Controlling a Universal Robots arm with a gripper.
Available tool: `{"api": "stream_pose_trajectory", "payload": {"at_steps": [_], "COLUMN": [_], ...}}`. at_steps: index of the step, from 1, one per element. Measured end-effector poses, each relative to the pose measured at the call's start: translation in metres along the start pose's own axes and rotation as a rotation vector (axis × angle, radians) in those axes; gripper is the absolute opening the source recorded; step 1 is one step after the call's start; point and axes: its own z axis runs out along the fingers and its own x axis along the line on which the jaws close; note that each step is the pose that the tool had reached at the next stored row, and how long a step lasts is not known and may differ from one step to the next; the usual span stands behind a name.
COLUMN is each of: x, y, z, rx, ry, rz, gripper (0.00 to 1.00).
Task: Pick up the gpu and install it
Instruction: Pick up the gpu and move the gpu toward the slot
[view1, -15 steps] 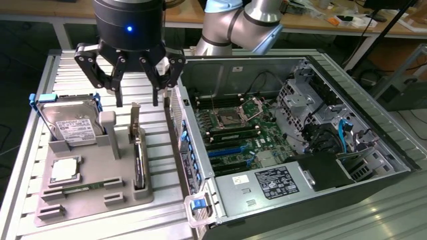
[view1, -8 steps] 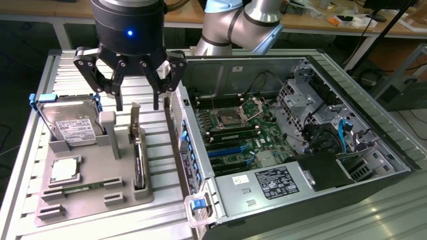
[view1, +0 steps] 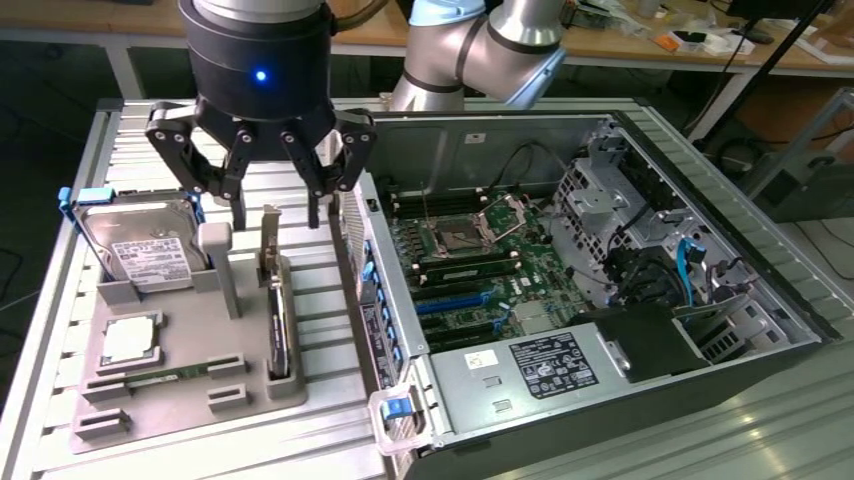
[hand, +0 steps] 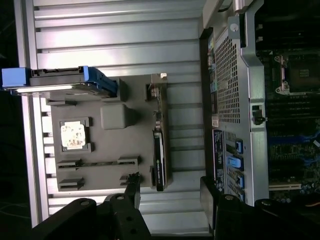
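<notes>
Picking up is the step. The end effector (view1: 278, 205) hangs wide open above the gpu (view1: 275, 310), standing on edge in the gray tray (view1: 200, 335). Grabbing calls for squeezing its flat sides.

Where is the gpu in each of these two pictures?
Exterior view: the gpu stands on edge in the grey tray, on the tray's side nearest the computer case.
Wrist view: the gpu is the long dark strip along the tray edge that faces the case.
Shared landmark: the blue-framed hard drive, on the tray's opposite side from the gpu.
</notes>
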Motion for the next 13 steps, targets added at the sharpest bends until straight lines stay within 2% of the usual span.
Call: {"api": "stream_pose_trajectory", "payload": {"at_steps": [13], "x": [-0.001], "y": [-0.0114], "z": [-0.0004], "rx": [0.0000], "ry": [0.0000], "rz": [0.000], "gripper": [0.60]}}
